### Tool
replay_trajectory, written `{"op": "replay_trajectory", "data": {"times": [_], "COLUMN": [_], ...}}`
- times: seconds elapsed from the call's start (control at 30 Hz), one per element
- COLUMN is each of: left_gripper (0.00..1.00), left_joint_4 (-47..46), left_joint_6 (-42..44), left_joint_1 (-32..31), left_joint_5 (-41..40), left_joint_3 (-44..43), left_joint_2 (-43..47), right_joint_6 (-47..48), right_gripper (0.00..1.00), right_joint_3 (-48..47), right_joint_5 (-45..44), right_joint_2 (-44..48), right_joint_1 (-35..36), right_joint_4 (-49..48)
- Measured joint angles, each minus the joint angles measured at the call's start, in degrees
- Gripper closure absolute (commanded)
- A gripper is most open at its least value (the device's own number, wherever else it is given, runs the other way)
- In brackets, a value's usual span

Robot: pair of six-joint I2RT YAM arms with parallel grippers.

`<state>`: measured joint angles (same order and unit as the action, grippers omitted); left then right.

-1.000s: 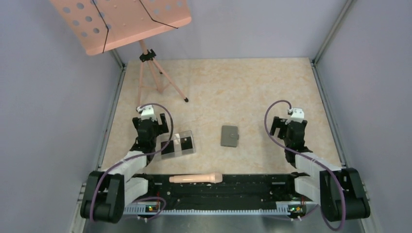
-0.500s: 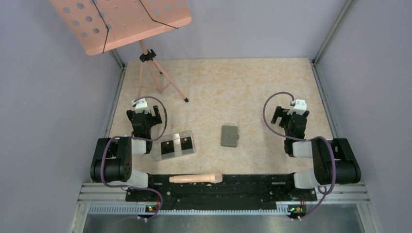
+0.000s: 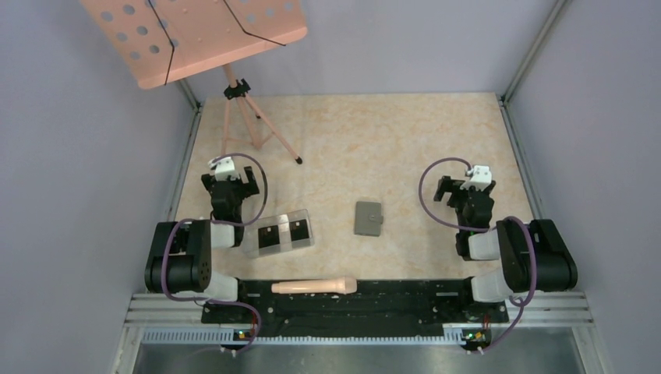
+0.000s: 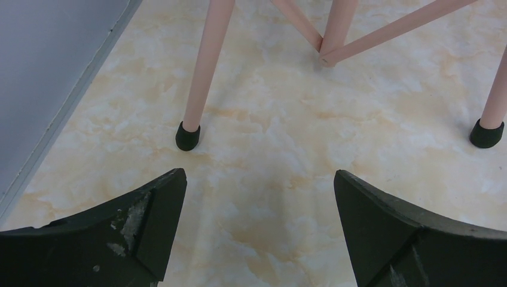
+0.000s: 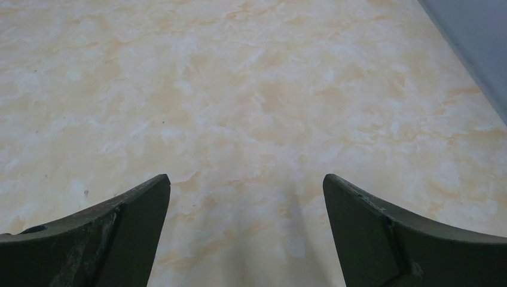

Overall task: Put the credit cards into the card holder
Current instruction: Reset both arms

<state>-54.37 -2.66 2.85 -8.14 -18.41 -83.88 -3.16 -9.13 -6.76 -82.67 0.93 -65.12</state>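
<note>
Two black credit cards [image 3: 270, 236] are shown lying flat inside a clear plastic box [image 3: 249, 240], one toward each end of it, each marked with a small pale spot. The box is set on the near left part of a marbled beige table [image 3: 390, 140].

The card holder [image 3: 369, 218], a small gray wallet, is laid flat and folded shut near the middle of the table. It is placed to the right of the box and apart from it, and a small tab is seen on its right edge.

The left gripper [image 3: 231, 184] is held just beyond the far left end of the box, without touching it. Its jaws are spread wide and nothing is held between them. In the left wrist view, only bare table is framed by the left gripper [image 4: 257, 179], with two black-capped legs of a pink music stand [image 4: 203, 72] seen ahead.

The right gripper [image 3: 465, 191] is positioned well to the right of the wallet. Its jaws are likewise spread wide and nothing is gripped. In the right wrist view, only bare table is seen past its fingers [image 5: 246, 179].

The music stand [image 3: 195, 31] is set at the far left corner, and its perforated tray is tilted over the table edge. A pale pink rod [image 3: 314, 287] is laid along the black rail between the arm bases.
</note>
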Motion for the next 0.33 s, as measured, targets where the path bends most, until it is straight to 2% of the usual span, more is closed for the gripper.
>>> {"op": "replay_trajectory", "data": {"times": [0.33], "left_gripper": [0.01], "left_joint_4": [-0.1], "left_joint_6": [0.0], "left_joint_1": [0.0], "left_joint_5": [0.0], "left_joint_3": [0.0], "left_joint_2": [0.0], "right_joint_6": [0.6], "right_gripper": [0.01], "right_joint_3": [0.0], "right_joint_5": [1.6], "right_joint_2": [-0.3], "right_joint_1": [0.0], "right_joint_4": [-0.1]}}
